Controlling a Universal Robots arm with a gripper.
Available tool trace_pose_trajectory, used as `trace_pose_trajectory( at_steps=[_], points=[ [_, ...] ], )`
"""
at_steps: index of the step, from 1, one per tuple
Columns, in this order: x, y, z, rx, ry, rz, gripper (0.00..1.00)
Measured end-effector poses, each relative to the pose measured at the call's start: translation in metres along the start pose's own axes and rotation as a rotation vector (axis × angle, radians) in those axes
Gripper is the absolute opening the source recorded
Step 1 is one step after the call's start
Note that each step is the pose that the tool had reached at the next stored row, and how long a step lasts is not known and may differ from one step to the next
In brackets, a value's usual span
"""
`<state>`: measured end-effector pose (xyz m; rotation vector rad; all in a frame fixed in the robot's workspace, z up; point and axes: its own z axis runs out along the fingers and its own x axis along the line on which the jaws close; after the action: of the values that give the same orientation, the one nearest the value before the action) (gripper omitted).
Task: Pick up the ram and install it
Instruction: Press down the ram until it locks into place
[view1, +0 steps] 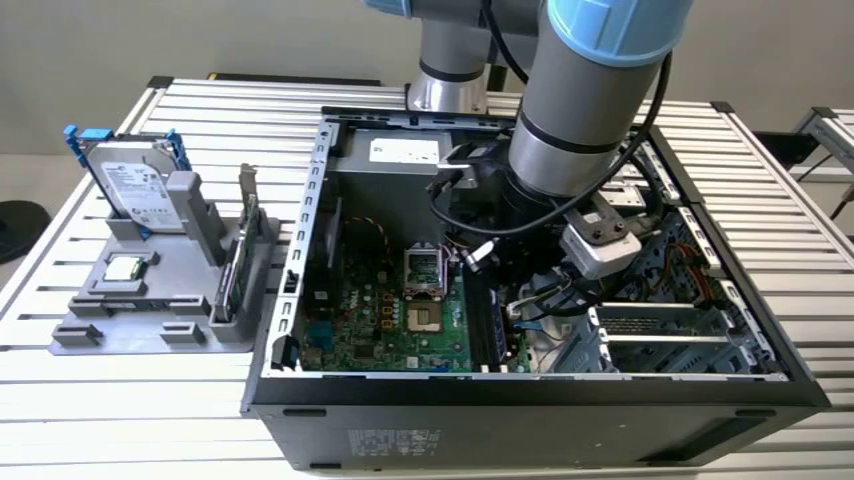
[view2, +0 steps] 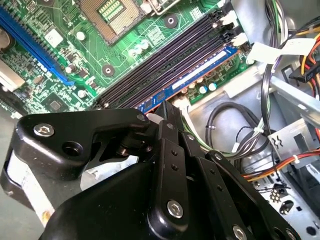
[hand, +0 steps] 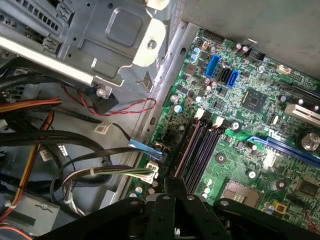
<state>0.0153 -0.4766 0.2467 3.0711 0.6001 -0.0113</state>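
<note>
Your end effector (view2: 167, 112) is down inside the open computer case (view1: 534, 385), which sits on the slatted table (view1: 120, 400). Its fingers are closed on the ram (view2: 192, 77), gripping the stick near its middle. In the second wrist view the blue stick lies along the slot nearest the metal wall of the case, beside the empty black memory slots (view2: 165, 60) on the green motherboard (view2: 90, 55). The first wrist view shows those black slots (hand: 197, 150) just beyond the fingertips. Farther off, near the table's edge at the exterior view's left, a grey holder (view1: 147, 300) carries a hard drive (view1: 134, 185) standing upright.
</note>
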Motion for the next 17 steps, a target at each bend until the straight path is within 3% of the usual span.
trace_pose_trajectory(
  at_steps=[17],
  points=[
    [0.0,0.0,-0.0002,-0.0015,0.0013,-0.134,0.0]
  ],
)
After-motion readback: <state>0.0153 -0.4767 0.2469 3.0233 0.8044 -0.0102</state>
